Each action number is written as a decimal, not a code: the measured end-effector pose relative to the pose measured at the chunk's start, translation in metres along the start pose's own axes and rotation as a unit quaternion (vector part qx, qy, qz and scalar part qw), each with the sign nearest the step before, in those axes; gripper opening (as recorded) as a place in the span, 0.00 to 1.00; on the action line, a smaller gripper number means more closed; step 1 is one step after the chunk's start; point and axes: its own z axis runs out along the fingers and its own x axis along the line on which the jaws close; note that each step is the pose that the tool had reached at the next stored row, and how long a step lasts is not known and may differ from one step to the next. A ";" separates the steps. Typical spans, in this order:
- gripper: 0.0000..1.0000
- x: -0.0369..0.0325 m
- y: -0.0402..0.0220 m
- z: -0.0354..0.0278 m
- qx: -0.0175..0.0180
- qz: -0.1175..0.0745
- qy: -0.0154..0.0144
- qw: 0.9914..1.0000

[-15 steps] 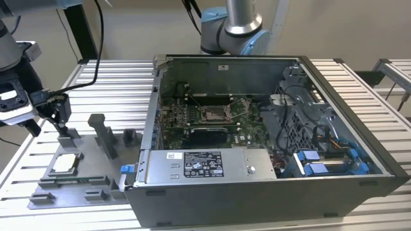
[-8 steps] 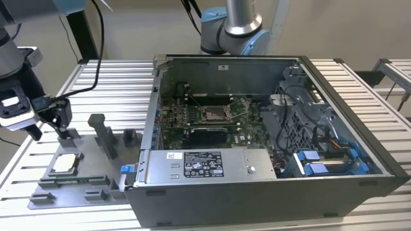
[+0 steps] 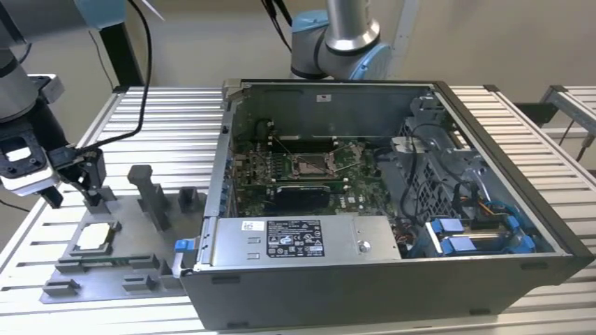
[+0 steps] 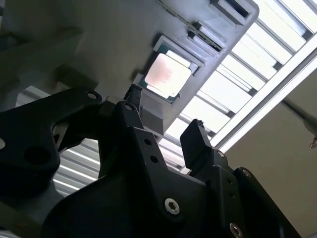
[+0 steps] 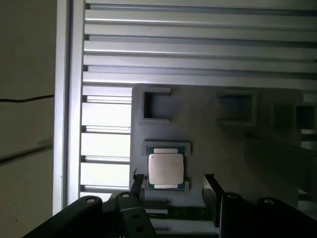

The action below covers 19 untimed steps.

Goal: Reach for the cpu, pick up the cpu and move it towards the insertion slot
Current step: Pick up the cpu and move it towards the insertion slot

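The cpu (image 3: 95, 237) is a small pale silvery square chip lying flat in a recess of the grey fixture plate (image 3: 112, 269) at the exterior view's left. It also shows in both wrist views, as the cpu (image 4: 167, 75) and the cpu (image 5: 166, 168). My gripper (image 3: 72, 194) hangs above the fixture, a little behind the chip and apart from it. It is open, with nothing between its black fingers (image 5: 209, 184). In the wrist views the gripper (image 4: 166, 119) and the gripper (image 5: 172, 186) point toward the chip. The insertion slot (image 3: 312, 165) is a silver-framed socket on the green board inside the open computer case.
The open computer case (image 3: 484, 209) fills the middle and right of the slatted metal table (image 3: 167, 105). Grey upright fixture blocks (image 3: 149, 195) stand between my gripper and the case wall. A black cable (image 3: 139, 84) hangs near my arm. A second arm's base (image 3: 336, 42) stands behind the case.
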 end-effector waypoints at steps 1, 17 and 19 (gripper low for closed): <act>1.00 0.0000 -0.0003 0.0010 0.000 0.000 0.000 1.000; 1.00 0.0000 -0.0042 0.0238 0.000 0.000 0.000 1.000; 1.00 0.0001 -0.0044 0.0271 0.000 0.000 0.000 1.000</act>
